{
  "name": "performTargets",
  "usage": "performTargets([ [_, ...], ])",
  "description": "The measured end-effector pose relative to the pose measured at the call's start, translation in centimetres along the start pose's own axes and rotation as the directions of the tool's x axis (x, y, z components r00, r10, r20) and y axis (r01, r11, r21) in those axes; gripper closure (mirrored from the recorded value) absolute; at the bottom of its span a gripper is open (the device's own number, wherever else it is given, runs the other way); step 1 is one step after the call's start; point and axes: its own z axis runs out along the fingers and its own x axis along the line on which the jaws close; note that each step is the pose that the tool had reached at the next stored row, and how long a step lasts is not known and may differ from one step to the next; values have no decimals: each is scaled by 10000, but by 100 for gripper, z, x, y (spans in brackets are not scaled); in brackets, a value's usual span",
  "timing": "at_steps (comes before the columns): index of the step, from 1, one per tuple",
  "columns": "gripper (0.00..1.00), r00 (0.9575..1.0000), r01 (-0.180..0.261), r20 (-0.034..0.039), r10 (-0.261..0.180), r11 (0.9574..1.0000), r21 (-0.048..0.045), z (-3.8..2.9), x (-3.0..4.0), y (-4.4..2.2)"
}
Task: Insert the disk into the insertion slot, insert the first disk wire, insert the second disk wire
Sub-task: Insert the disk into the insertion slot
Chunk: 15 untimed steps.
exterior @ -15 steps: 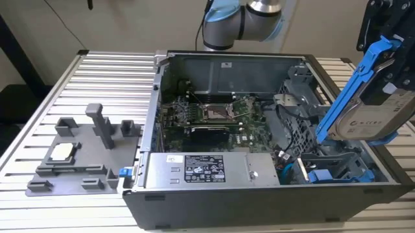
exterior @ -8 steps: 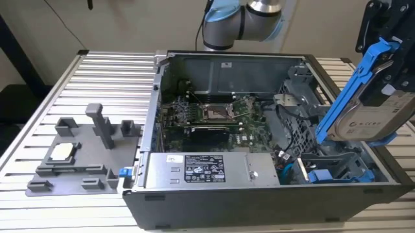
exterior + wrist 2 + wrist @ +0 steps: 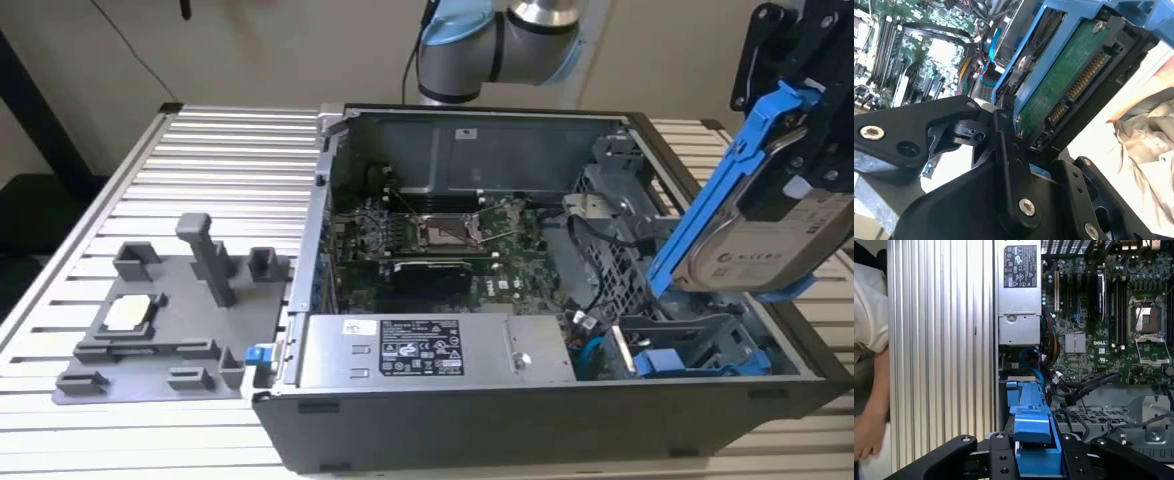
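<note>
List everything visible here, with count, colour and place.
disk: one, silver, blue bracket, tilted above case
slot: one, grey, inside case, below disk
case: one, dark grey, open, on table
motherboard: one, green, inside case
power supply: one, silver, inside case
fixture: one, grey, exterior view's left
table: one, silver, under case and fixture
person's arm: one, pale sleeve, beside table
robot arm: one, grey-blue, behind case
pincer: one, black, shut on disk

1 disk [image 3: 767,250], 1 PC case [image 3: 534,425], 1 PSU [image 3: 414,350], 1 jig [image 3: 147,335]
</note>
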Motion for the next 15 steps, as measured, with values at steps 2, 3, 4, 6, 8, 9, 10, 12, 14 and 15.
performTargets([
  [2, 67, 10000, 0, -1, 0, 10000, 0, 4, 0, 0],
  [3, 67, 10000, 0, -1, 0, 10000, 0, 6, 0, 0],
  [4, 67, 10000, 0, 0, 0, 10000, 0, 10, -1, -1],
  [6, 67, 10000, 0, -1, 0, 10000, 0, 16, -1, -1],
  [8, 67, 10000, 0, 0, 0, 10000, 0, 24, -1, -1],
  [9, 67, 10000, 0, -2, 0, 10000, 0, 28, -2, -1],
  [10, 67, 10000, 0, -2, 0, 10000, 0, 33, -2, -1],
  [12, 67, 10000, 0, -1, 0, 10000, 0, 43, -2, -2],
  [14, 67, 10000, 0, -1, 0, 10000, 0, 44, 0, -2],
  [15, 67, 10000, 0, -1, 0, 10000, 0, 44, 0, -2],
])
